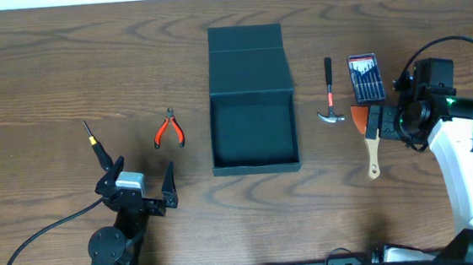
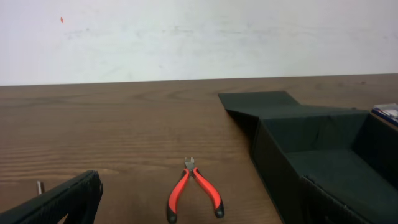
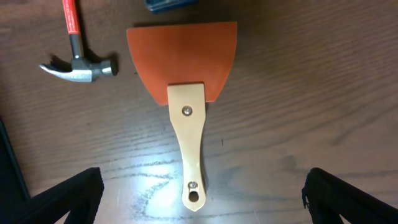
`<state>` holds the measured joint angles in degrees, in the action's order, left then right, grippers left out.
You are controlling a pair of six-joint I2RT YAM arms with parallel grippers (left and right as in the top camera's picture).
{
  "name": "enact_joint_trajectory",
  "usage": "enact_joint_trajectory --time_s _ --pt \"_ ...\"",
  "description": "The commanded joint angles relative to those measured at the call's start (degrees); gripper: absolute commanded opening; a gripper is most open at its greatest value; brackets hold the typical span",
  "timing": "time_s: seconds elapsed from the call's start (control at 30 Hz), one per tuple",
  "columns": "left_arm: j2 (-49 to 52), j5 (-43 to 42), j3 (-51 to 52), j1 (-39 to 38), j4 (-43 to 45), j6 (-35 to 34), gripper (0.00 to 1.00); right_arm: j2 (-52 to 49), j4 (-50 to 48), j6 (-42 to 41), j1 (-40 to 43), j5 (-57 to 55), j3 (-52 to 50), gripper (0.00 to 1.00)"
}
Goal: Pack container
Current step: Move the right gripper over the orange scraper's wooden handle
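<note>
The dark teal container [image 1: 256,161] lies open mid-table, its lid flap [image 1: 246,60] folded back; the left wrist view shows its wall [image 2: 267,162]. Red-handled pliers [image 1: 169,131] lie to its left, ahead of my open left gripper [image 1: 139,181], and also appear in the left wrist view [image 2: 179,194] between the wide jaws of that gripper [image 2: 199,213]. My right gripper [image 1: 386,125] hovers open over a scraper [image 1: 371,147]. The scraper's wooden handle [image 3: 188,143] runs between the spread fingers of the right gripper [image 3: 202,190], untouched.
A red-handled hammer [image 1: 330,91] and a screwdriver set case [image 1: 366,77] lie right of the container. A single screwdriver [image 1: 93,142] lies at the far left. The hammer head [image 3: 78,70] sits left of the scraper's orange blade [image 3: 181,56].
</note>
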<state>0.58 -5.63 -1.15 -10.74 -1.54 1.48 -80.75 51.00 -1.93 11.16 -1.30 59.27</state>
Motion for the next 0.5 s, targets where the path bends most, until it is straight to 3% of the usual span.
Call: enact_joint_trajectory --time_s 0.0,0.47 --pt "-0.35 -1.25 0.9 -0.33 -2.05 -0.26 0.99 -0.81 -1.09 -0.74 0.55 -0.72 -0.35 0.99" --pt "-0.35 -1.25 0.9 -0.33 -2.05 -0.28 0.98 -9.14 -2.93 -0.57 0.55 -0.5 -0.98 0.99"
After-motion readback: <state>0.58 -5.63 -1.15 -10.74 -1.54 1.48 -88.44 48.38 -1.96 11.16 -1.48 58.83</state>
